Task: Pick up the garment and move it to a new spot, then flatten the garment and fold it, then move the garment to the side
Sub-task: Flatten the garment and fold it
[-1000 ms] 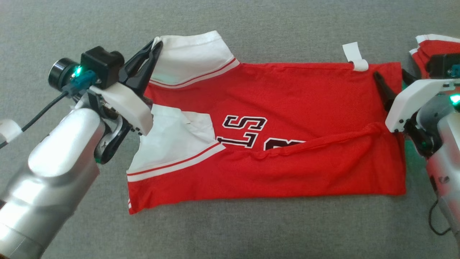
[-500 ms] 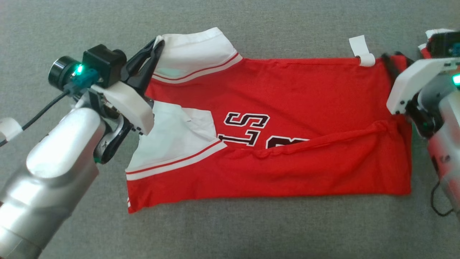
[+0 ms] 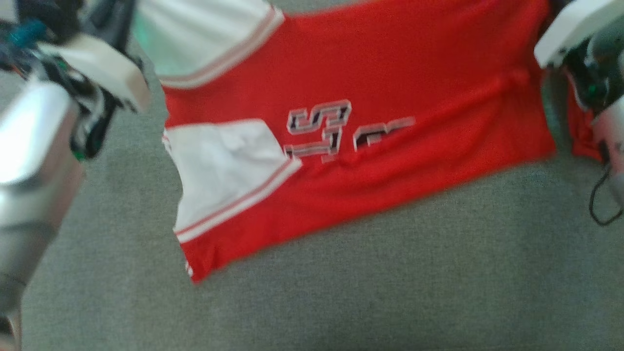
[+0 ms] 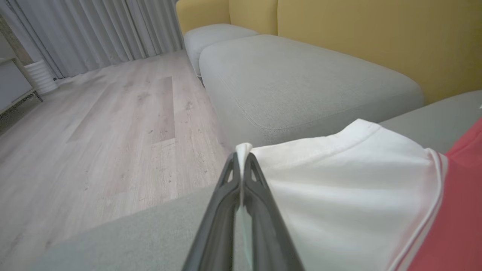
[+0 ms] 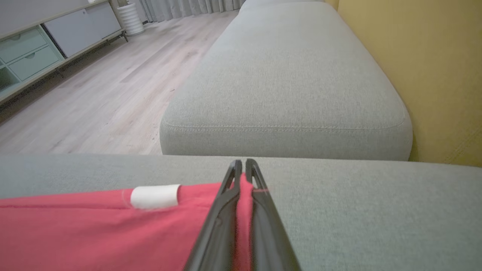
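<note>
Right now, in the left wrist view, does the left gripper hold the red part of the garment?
No, the left gripper is shut on a white edge of the garment, beside the red cloth.

Red jersey (image 3: 399,87) spread over grey cushion (image 3: 390,302), lower edge slanting. White sleeves at left, black-and-white lettering mid-cloth (whole frame motion-blurred). Left arm (image 3: 34,136) beside upper sleeve; right arm (image 3: 599,63) at jersey's upper-right corner, black cable (image 3: 598,204) looping below.

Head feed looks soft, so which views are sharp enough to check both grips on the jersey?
Head view: motion-blurred, jersey lettering smeared. Left wrist view: sharp, left claw shut on the white sleeve. Right wrist view: sharp, right claw shut on the red edge.
</note>
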Controlling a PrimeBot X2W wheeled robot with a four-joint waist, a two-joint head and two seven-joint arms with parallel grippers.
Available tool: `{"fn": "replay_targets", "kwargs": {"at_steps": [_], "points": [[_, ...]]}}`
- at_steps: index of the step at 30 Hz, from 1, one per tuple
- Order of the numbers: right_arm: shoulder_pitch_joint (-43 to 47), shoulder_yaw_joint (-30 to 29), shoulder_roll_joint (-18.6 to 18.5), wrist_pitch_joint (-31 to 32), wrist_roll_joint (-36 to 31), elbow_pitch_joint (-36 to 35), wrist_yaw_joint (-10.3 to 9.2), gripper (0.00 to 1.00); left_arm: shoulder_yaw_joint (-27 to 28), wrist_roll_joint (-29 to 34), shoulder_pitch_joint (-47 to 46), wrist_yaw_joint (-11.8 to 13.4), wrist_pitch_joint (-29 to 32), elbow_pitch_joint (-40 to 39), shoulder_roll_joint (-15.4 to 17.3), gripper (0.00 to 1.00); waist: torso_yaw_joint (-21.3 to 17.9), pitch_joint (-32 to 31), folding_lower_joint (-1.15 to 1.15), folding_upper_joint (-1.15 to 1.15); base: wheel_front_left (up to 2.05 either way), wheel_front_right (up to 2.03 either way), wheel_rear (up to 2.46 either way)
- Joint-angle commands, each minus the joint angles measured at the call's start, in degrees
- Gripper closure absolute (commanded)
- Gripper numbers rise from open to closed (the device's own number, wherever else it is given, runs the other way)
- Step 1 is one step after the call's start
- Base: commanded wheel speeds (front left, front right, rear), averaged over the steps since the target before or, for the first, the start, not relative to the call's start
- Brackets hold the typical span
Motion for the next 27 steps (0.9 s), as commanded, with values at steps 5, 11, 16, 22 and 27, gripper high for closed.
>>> {"fn": "replay_targets", "kwargs": {"at_steps": [5,11,16,22,27], "points": [[-6.6,1.4,0.6,-2.4,0.7,-1.3,0.21,1.0,3.6,1.5,-9.2,-0.5,-3.4,4.7,1.6,1.0,-1.0,2.2,0.0,0.0,0.0,0.0,0.0],[-12.3,1.7,2.0,-7.3,-0.1,1.4,0.21,1.0,4.8,2.5,-15.8,-0.9,-9.0,11.8,-0.9,1.0,-1.0,3.5,0.0,0.0,0.0,0.0,0.0],[-13.5,2.3,3.1,-10.5,0.6,3.9,0.21,1.0,4.0,3.1,-17.3,-2.8,-11.5,16.1,-3.4,1.0,-0.3,3.2,0.0,0.0,0.0,0.0,0.0],[-9.5,4.7,1.8,-11.1,4.8,5.3,0.21,1.0,1.1,2.9,-13.2,-5.7,-12.7,18.3,-5.3,1.0,1.5,1.1,0.0,0.0,0.0,0.0,0.0],[-5.0,7.1,-0.4,-9.5,8.7,4.2,0.21,1.0,-1.6,1.5,-8.4,-6.6,-11.8,16.9,-5.0,1.0,2.8,-1.3,0.0,0.0,0.0,0.0,0.0]]}}
